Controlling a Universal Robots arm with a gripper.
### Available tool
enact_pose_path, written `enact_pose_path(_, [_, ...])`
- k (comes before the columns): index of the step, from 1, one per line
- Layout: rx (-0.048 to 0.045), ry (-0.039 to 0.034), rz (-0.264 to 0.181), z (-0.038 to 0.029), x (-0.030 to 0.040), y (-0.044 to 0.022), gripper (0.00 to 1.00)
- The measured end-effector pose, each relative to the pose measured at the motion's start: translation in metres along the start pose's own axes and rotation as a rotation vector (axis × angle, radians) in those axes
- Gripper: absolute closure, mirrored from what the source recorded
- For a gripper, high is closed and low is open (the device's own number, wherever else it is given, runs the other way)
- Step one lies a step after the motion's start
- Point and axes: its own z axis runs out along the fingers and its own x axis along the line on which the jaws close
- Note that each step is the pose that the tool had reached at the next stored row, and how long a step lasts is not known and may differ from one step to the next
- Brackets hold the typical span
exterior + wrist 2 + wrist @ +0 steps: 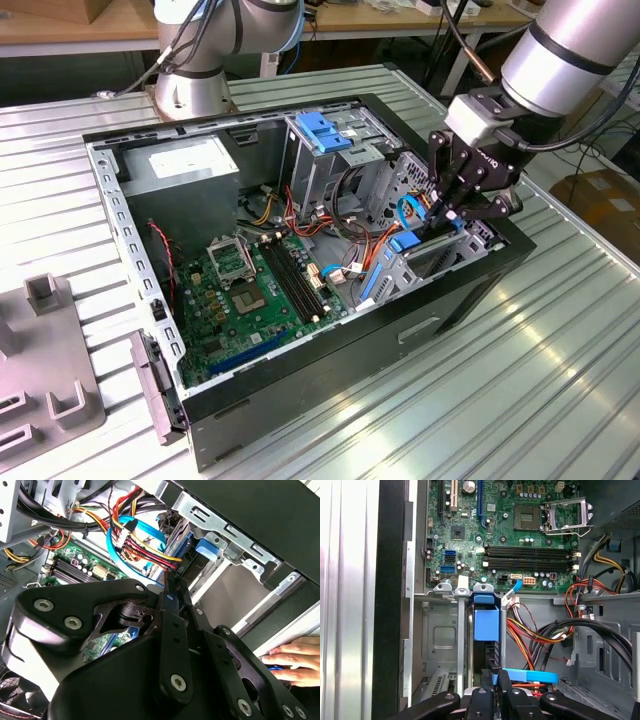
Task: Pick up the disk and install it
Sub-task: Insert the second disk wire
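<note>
Open black steel computer case (330, 370), centre of exterior view. At right, black two-finger claw (446, 218) inside front bay, apparently pressed together on thin blue cable. Disk judged dense, rigid, shock-sensitive; best gripped by carrier rails.

This was a robotics lab or workshop: an opened computer case (300, 250) lay on a ribbed aluminium table (520, 380), a second robot arm's base (195, 75) stood behind, near wooden workbenches (60, 35) and cardboard boxes (600, 195).
</note>
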Motion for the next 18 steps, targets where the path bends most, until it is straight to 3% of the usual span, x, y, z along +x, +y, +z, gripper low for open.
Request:
enact_pose_path(8, [0.0,-0.0011,0.0,-0.0015,-0.0001,-0.0017,0.84])
enact_pose_path(18, [0.0,-0.0139,-0.001,0.0092,0.0021,-0.0023,0.84])
